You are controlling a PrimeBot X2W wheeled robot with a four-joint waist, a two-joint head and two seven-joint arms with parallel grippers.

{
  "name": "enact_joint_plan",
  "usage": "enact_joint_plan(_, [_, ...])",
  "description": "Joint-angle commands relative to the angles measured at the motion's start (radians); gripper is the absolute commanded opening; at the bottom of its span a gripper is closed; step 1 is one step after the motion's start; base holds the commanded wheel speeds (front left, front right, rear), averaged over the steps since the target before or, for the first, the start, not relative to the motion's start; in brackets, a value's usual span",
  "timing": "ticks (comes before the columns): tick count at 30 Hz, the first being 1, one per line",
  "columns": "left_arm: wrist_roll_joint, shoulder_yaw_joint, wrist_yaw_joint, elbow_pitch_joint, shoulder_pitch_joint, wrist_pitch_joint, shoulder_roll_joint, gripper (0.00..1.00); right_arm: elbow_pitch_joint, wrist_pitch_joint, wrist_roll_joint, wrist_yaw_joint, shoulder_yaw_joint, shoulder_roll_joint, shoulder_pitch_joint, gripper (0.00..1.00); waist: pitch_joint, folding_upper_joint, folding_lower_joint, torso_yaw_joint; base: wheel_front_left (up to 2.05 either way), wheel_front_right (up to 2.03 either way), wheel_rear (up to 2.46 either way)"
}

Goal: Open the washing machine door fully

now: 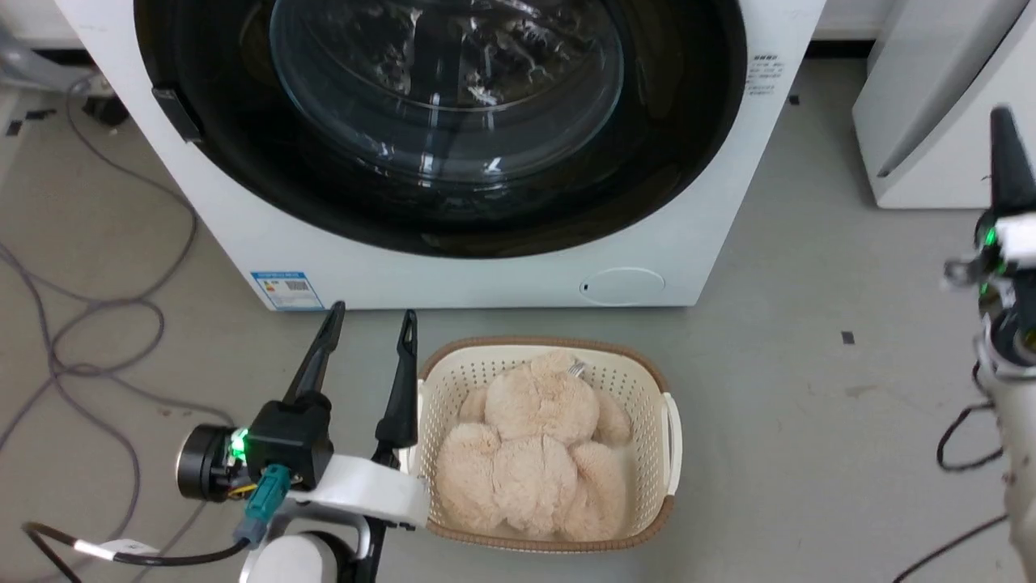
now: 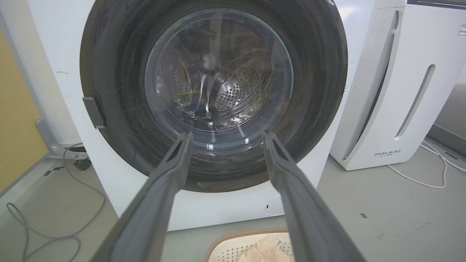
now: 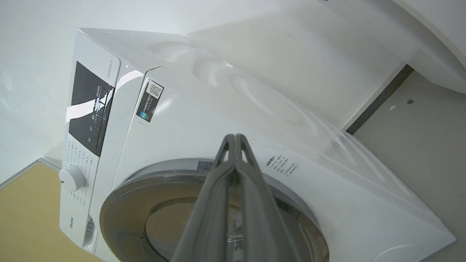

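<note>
The white washing machine (image 1: pixel 486 275) stands ahead, and its round glossy black door (image 1: pixel 243 178) lies flat against the front, closed, with a clear domed glass bowl at the centre. A small handle tab (image 1: pixel 176 113) sits on the door's left rim. My left gripper (image 1: pixel 372 320) hovers low before the machine, open and empty, fingers pointing at the door (image 2: pixel 320 72) and well short of it. My right gripper (image 1: pixel 1006 129) stands off to the right of the machine, shut with its fingers pressed together and nothing held; its wrist view shows the machine (image 3: pixel 182 127) from the side.
A cream basket (image 1: pixel 670 429) holding a beige plush toy (image 1: pixel 534 453) sits on the floor just in front of the machine, right beside my left gripper. A white FEELBIRD appliance (image 2: pixel 393 109) stands to the machine's right. Cables (image 1: pixel 89 324) trail across the floor at left.
</note>
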Motion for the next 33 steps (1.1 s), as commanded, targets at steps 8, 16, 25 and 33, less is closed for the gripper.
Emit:
enact_joint_plan(8, [-0.009,-0.024,0.009,-0.031,-0.056,-0.024,0.001,1.0,0.154,0.071,0.172,0.001,0.12,-0.079,-0.24,0.0,0.068,-0.0001,-0.0001,0.01,0.0,0.0,0.0])
enact_joint_plan(16, [-0.013,-0.042,0.012,-0.049,-0.083,-0.04,0.001,1.0,0.29,0.226,0.265,0.001,0.292,-0.11,-0.457,0.0,0.11,-0.0001,-0.0001,0.014,0.0,0.0,0.0])
enact_joint_plan(25, [-0.02,-0.06,0.01,-0.06,-0.119,-0.059,0.001,1.0,0.435,0.37,0.326,0.001,0.474,-0.097,-0.671,0.0,0.155,-0.0001,-0.0001,0.027,0.0,0.0,0.0])
enact_joint_plan(33, [-0.03,-0.075,0.014,-0.071,-0.147,-0.076,0.001,1.0,0.532,0.458,0.38,0.001,0.611,-0.064,-0.813,0.0,0.2,-0.0001,-0.0001,0.041,0.0,0.0,0.0])
